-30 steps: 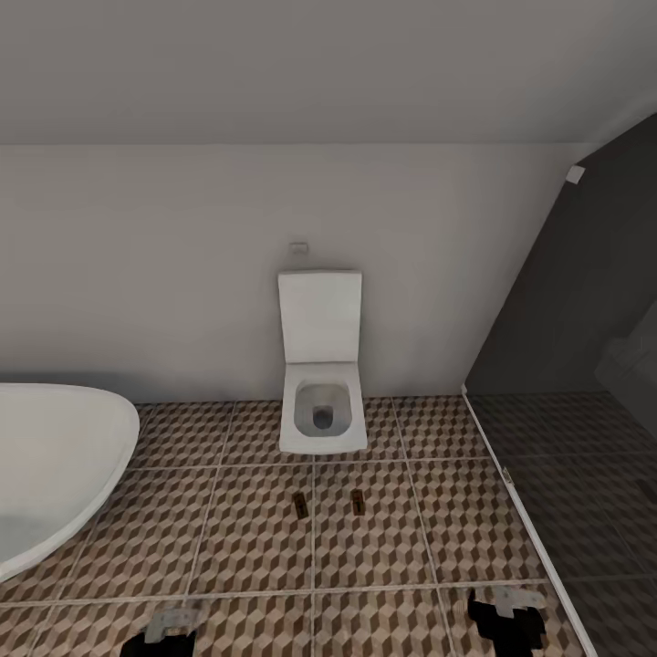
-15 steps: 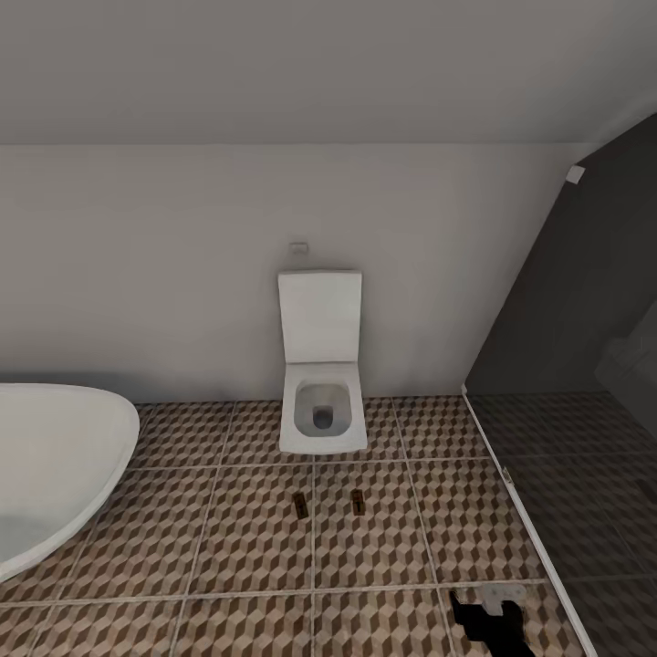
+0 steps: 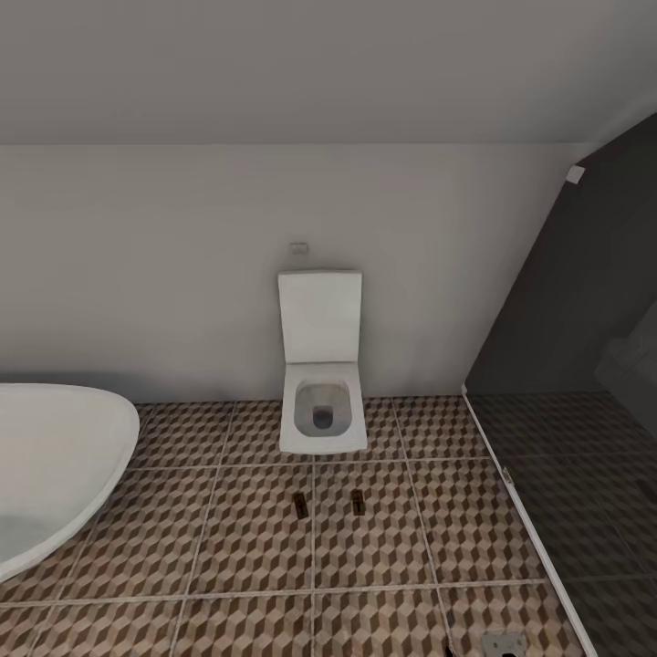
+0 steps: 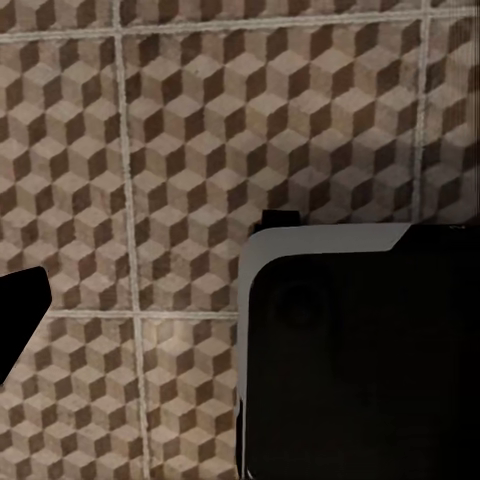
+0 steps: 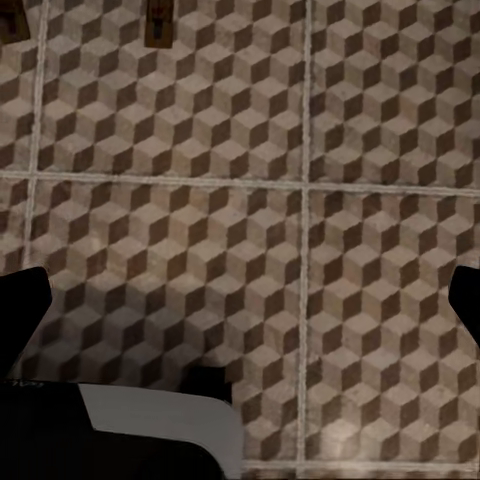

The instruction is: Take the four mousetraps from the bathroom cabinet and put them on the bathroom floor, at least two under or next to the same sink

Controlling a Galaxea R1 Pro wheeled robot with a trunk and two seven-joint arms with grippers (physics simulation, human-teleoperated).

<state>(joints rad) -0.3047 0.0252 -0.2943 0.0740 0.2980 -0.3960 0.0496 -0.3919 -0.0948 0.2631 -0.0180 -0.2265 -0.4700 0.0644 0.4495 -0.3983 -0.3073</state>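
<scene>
On the bathroom floor [image 3: 228, 538] by the toilet [image 3: 321, 401] lie 2 mousetraps [image 3: 299, 505]; 2 seem left. The right gripper [image 5: 240, 300] fingers are apart, holding nothing; the left's, I cannot tell.

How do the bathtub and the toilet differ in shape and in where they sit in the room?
The bathtub is rounded, with a curved rim, while the toilet is square-edged with a boxy bowl. The toilet has an upright lid leaning back at the wall; the bathtub has no lid. The bathtub is cut off by the left edge of the head view, while the toilet shows whole near the middle, against the back wall. Both are white and stand over the same cube-patterned floor.
</scene>
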